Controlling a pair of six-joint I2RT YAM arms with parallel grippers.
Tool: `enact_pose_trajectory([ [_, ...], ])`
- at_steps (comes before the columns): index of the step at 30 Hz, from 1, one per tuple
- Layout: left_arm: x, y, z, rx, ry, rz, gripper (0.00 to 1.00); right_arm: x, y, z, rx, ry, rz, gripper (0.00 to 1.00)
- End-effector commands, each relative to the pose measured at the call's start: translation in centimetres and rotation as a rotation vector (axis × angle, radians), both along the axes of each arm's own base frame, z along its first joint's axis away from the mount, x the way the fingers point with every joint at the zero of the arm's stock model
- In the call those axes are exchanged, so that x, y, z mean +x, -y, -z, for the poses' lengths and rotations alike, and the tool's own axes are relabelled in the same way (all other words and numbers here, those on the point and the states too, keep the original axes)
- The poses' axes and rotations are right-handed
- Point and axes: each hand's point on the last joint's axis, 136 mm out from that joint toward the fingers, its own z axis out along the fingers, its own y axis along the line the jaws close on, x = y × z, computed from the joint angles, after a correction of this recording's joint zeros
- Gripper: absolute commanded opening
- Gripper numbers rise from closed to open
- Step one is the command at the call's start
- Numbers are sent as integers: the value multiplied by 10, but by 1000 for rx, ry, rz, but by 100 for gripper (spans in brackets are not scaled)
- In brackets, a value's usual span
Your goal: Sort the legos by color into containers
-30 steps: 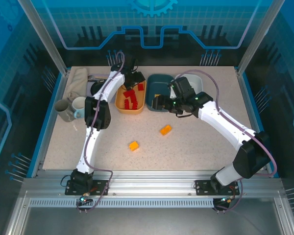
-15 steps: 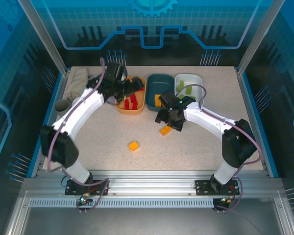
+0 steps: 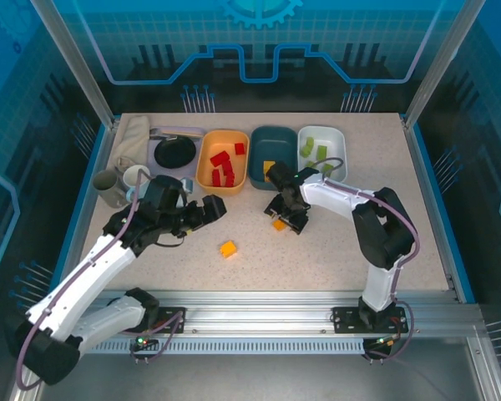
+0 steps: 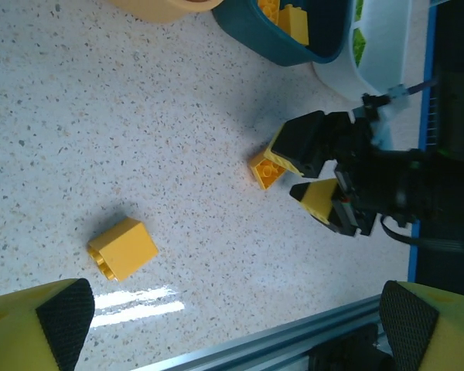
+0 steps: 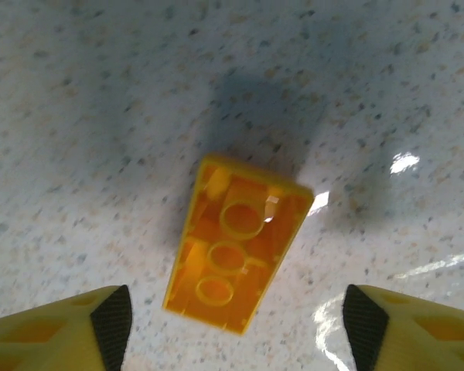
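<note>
From above: right gripper [image 3: 285, 219] low over an orange-yellow brick [image 3: 278, 224] near the middle of the counter [image 3: 384, 251], just nearward of the teal tub [image 3: 275, 146]. Brick mostly hidden there by the fingers, its lie hard to read.

From the right wrist: same brick in plain sight, flat on the counter and hollow underside up, three round tubes in a row inside. Long axis slanting from upper right to lower left of that view, roughly crosswise to the line between the two fingertips [image 5: 100, 317], so long sides turned toward them. Fingertips spread well to either side, touching nothing; no grip on the brick.

From the left wrist: both loose pieces at once. The first between the right gripper's dark fingers; a second orange-yellow brick [image 4: 124, 247] apart from it, short and blocky, no marked long axis. Seen from above, nearer the near edge and left of the middle. Left gripper [image 3: 210, 209] short of it, spread wide and empty.

Along the far edge, in a row: orange tub [image 3: 204, 171] with red bricks [image 3: 221, 171], teal tub with orange-yellow pieces, white tub [image 3: 334, 138] with green bricks [image 3: 309, 150].
</note>
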Motion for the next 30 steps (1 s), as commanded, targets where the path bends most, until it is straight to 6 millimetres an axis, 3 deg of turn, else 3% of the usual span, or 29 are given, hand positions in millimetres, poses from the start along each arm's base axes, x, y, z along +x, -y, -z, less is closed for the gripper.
enact_pose_trajectory([
  [1, -11, -3, 6, -20, -29, -13, 99, 4, 4, 5, -2, -38, 69, 69],
  [11, -9, -2, -1, -16, -10, -6, 98, 14, -1, 21, -2, -42, 53, 45],
  [14, -9, -2, -1, -17, -8, -2, 98, 15, 1, 18, -12, -23, 36, 37],
  [18, -6, 1, -6, -27, 1, -3, 98, 23, 1, -3, -43, 41, -49, 33],
  [21, 3, 3, -18, -28, 16, -12, 98, 39, -1, -32, -90, 135, -163, 33],
  [25, 24, 11, -34, -31, 39, -17, 98, 68, 5, -64, -183, 240, -291, 33],
  [30, 59, 24, -49, -58, 68, -24, 98, 117, 10, -82, -230, 313, -370, 33],
])
